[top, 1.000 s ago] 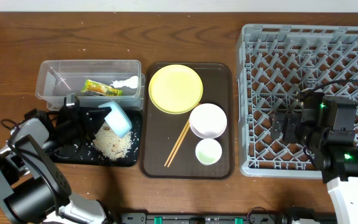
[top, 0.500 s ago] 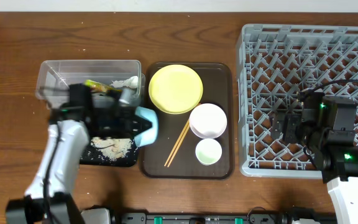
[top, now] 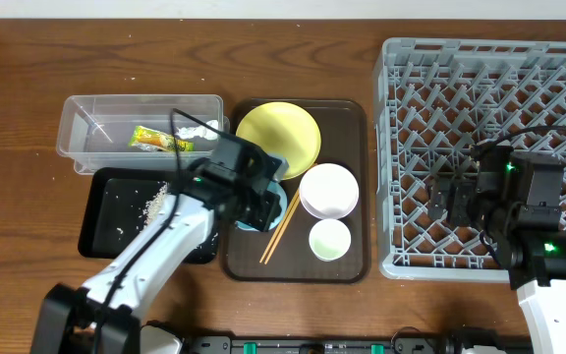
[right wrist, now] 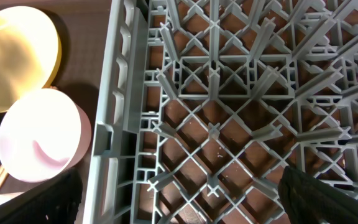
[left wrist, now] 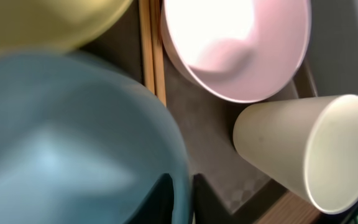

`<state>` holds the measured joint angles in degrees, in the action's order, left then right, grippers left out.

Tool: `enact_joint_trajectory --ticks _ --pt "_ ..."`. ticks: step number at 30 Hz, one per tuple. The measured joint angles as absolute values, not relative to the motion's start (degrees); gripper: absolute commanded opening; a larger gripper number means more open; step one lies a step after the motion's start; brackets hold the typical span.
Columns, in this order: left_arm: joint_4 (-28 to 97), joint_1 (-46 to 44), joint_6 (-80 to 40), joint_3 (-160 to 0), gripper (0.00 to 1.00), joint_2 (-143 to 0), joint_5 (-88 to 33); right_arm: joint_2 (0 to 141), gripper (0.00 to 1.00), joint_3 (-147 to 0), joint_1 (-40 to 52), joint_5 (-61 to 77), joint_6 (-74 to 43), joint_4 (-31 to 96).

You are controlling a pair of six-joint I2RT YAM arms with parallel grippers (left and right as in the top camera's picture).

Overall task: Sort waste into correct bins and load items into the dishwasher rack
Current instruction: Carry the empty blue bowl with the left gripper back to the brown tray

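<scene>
My left gripper [top: 256,204] is just opening at the rim of the light-blue bowl [top: 275,195] over the left side of the brown tray; the bowl fills the lower left of the left wrist view [left wrist: 73,143]. Beside it lie the chopsticks [top: 283,224], the white bowl [top: 329,190], the small white cup [top: 329,239] and the yellow-green plate [top: 278,138]. The clear tub [top: 77,138] holds the wrapper [top: 160,141] and the tissue [top: 204,130]. Rice scraps [top: 150,204] lie in the black tray [top: 106,231]. My right gripper [top: 450,202] hangs open and empty over the grey rack [top: 386,98].
The brown serving tray [top: 352,265] stands between the bins and the rack. The rack's upright pegs [right wrist: 229,93] lie right under the right gripper. Bare wood table runs along the back and the far left.
My left arm has swung right, carrying the light-blue bowl from above the black tray to over the brown tray. The right arm has not moved.
</scene>
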<state>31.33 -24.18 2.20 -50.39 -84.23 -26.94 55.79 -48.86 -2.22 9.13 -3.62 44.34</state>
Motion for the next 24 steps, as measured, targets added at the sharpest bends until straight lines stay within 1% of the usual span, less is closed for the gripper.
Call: enact_joint_trajectory --ticks 1,2,4,6,8,12,18,24 --pt "31.22 -24.71 2.11 -50.37 0.41 -84.71 -26.41 55.79 0.99 -48.86 -2.22 9.13 -3.62 44.34" --pt "31.16 -25.28 1.91 -50.37 0.45 -84.90 -26.09 55.79 0.99 -48.86 -2.22 9.13 -3.62 44.34" --pt "31.07 -25.74 1.41 -50.37 0.49 -84.93 -25.28 55.79 0.99 -48.86 -2.22 9.13 -3.62 44.38" --pt "31.46 -25.71 1.30 -50.39 0.51 -84.68 -24.86 55.79 0.99 -48.86 -2.22 9.13 -3.62 44.40" --pt "32.84 -25.71 1.37 -50.54 0.57 -84.05 -24.49 55.79 0.99 -48.86 -2.22 9.13 -3.62 44.42" --pt "34.98 -25.74 1.30 -52.53 0.61 -81.10 -24.03 55.79 0.99 -48.86 -2.22 9.13 -3.62 44.47" --pt "34.46 -26.09 1.06 -55.57 0.61 -75.16 -26.00 55.79 0.99 -48.86 -2.22 9.13 -3.62 44.53" --pt "34.92 -30.41 -0.49 -55.57 0.61 -77.10 -26.87 55.79 0.99 -48.86 -2.22 9.13 -3.62 44.56"
